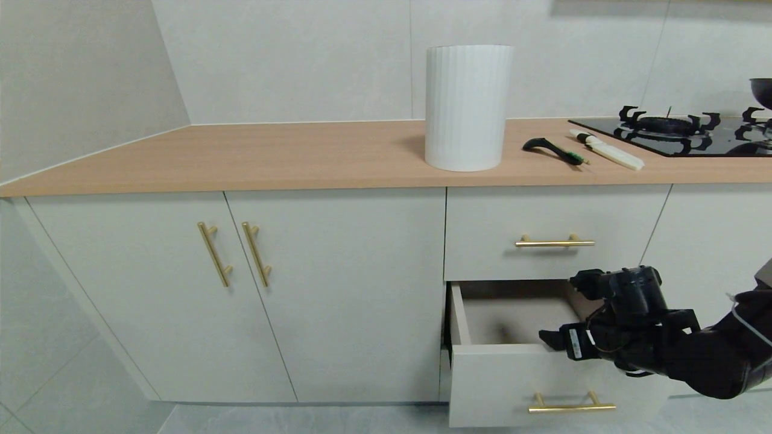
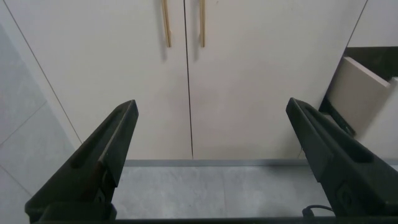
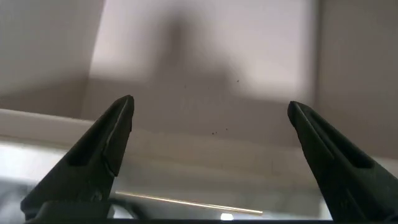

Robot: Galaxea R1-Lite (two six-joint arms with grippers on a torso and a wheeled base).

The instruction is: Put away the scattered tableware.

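Two pieces of tableware lie on the wooden countertop (image 1: 271, 154): a black-handled utensil (image 1: 553, 150) with a green tip, and just beside it a long white utensil (image 1: 606, 150); both lie flat between the white ribbed container (image 1: 465, 107) and the black gas hob (image 1: 681, 135), the white one near the hob's edge; container stands upright, near the black-handled utensil but apart from it; a dark pot (image 1: 761, 90) shows at the hob's far right edge; pale tiled wall (image 1: 289, 54) behind the counter, grey tiled floor (image 1: 72, 398) below

Under the counter, a pair of pale cupboard doors (image 1: 338, 289) with gold bar handles (image 1: 215, 253); to their right a shut upper drawer (image 1: 555, 232) and below it the open drawer (image 1: 458, 313), pulled out, inside looks bare as far as seen

Right gripper (image 1: 564, 308) sits over the open drawer's right part, fingers spread wide, holding nothing; right wrist view shows the same gripper (image 3: 209, 102) wide apart above the drawer bottom (image 3: 205, 68); both utensils are well apart from it, up on the counter above

Left gripper (image 2: 211, 109) is low, facing the cupboard doors (image 2: 249, 81), fingers wide, nothing between them; edge of the open drawer (image 2: 364, 93) shows off to one side; tableware well away from this gripper too
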